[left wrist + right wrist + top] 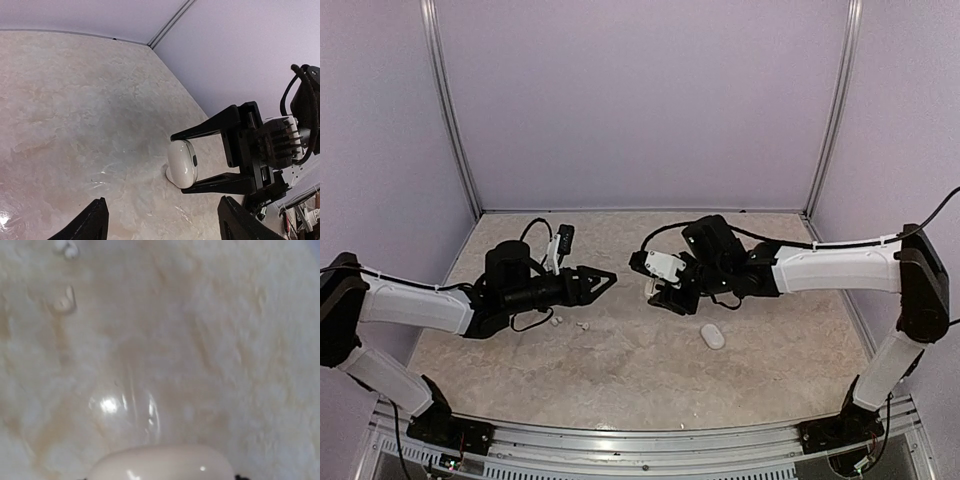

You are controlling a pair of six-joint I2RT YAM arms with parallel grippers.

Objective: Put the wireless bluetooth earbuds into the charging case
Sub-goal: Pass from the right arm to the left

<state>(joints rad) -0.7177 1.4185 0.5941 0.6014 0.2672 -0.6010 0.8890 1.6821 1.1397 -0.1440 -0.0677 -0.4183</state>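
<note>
The charging case (182,164), white and roundish with a dark spot, is held up in the air above the table. My right gripper (177,164) is shut on it, one black finger (210,125) above and one below. In the top view this gripper (658,290) is at table centre. The case fills the bottom of the right wrist view (160,462). Two tiny whitish earbuds (558,320) (584,326) lie on the table under my left arm, and they also show in the right wrist view (66,247) (64,301). My left gripper (604,283) is open and empty, facing the case from a short way off (165,222).
A plain white oval pebble-like object (712,336) lies on the table right of centre, in front of the right gripper. Lilac walls with metal corner posts (455,130) close in the marbled table (640,370) at the back and sides.
</note>
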